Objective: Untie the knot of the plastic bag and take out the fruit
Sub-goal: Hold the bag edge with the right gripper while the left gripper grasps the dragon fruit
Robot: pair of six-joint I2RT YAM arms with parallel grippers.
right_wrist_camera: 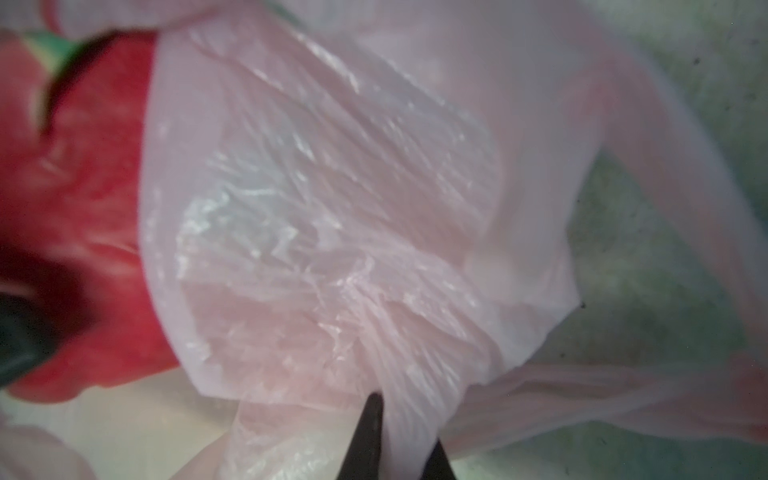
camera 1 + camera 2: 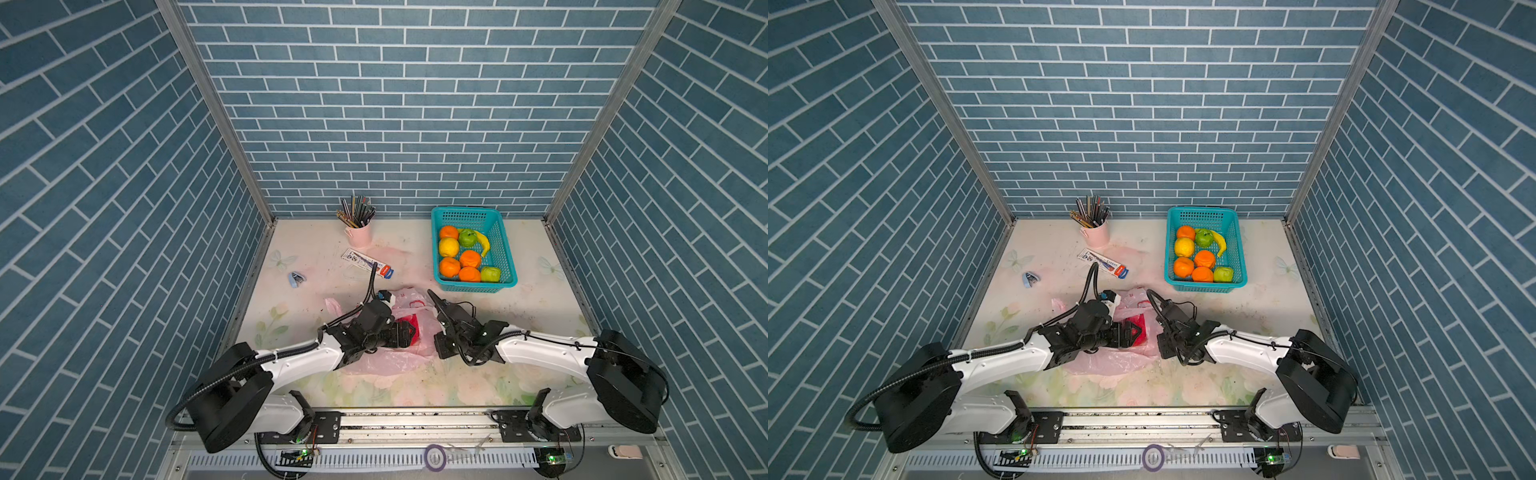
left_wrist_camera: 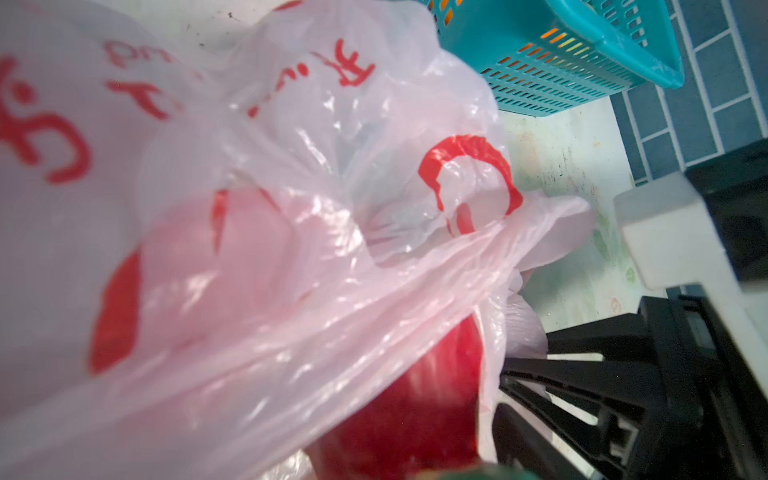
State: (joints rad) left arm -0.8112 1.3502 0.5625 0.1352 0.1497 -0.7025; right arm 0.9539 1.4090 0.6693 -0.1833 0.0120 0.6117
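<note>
Robot lab test booth, blue brick-print panels point(image 2: 415, 104) on aluminium posts point(image 2: 216, 108), two arms point(image 2: 291, 361) point(image 2: 548, 353) bolted to rail point(image 2: 415, 428) at 6 o'clock, floral desk point(image 2: 540, 311).

Boxed in on three sides by blue brick-pattern walls point(image 2: 415, 104), filling most of both top views. Grey metal posts point(image 2: 218, 112) at the back corners. Lower centre, a pale counter point(image 2: 540, 307) with faded flower and butterfly prints, specked dark. Metal rail point(image 2: 415, 430) along the bottom edge. Lit softly and evenly.
</note>
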